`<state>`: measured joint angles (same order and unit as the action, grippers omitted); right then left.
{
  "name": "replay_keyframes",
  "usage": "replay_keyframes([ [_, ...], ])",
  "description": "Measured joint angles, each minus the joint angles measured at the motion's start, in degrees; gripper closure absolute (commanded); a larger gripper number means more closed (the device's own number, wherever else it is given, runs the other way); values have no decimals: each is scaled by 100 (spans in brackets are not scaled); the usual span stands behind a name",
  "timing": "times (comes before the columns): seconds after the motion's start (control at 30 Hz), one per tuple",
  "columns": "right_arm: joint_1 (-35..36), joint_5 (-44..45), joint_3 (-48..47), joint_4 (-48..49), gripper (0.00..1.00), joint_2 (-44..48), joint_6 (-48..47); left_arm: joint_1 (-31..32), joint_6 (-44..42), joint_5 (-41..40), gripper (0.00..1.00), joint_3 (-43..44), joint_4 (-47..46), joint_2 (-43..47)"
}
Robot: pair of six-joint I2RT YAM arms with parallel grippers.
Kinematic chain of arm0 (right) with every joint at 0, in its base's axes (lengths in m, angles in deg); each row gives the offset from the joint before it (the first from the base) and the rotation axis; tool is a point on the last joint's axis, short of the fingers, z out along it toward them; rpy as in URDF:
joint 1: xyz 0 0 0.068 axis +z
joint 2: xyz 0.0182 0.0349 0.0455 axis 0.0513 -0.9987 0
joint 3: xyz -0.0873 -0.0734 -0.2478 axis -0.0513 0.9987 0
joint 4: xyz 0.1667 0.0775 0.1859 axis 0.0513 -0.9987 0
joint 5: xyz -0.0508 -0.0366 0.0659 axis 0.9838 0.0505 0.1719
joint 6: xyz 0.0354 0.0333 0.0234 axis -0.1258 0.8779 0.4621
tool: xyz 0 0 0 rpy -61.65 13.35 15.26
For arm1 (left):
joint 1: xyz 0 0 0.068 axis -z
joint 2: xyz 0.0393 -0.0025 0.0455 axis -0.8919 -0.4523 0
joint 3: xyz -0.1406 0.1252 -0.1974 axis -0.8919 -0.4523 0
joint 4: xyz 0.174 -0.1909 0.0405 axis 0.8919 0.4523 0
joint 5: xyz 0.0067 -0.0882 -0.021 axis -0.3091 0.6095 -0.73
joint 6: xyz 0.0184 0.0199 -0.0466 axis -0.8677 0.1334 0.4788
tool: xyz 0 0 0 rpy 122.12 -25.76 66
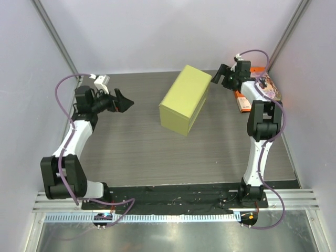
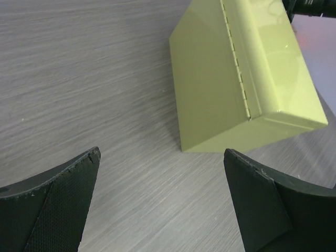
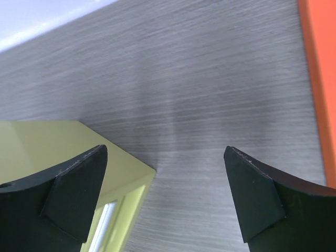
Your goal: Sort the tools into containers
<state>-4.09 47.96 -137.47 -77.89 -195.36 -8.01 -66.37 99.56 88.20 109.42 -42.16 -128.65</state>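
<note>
Left pincer (image 1: 124, 102): gapes wide, grips nothing, faces yellow-green box (image 1: 185, 100) on counter (image 1: 136, 149). Right pincer (image 1: 221, 77): gapes wide too, hovers by box's far corner. Orange packs (image 1: 243, 103) close behind.

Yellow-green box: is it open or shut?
Shut. The yellow-green box has its panels meeting flush along the hinge; no gap or interior shows.

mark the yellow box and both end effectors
yellow box (image 1: 185, 100), top view, middle of its top face
left end effector (image 1: 124, 101), top view, between fingertips
right end effector (image 1: 219, 77), top view, between fingertips
</note>
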Motion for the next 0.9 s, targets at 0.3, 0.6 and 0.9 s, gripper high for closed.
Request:
replay_keyframes([
  [0.3, -7, -765, -293, 225, 4, -481, 417, -160, -341, 4, 0, -352, 256, 695],
  [0.6, -9, -1161, -256, 376, 4, -527, 275, -238, -363, -22, 0, -535, 330, 876],
  [0.9, 352, -1287, 273, 562, 4, -525, -39, -286, -358, -66, 0, -581, 367, 881],
])
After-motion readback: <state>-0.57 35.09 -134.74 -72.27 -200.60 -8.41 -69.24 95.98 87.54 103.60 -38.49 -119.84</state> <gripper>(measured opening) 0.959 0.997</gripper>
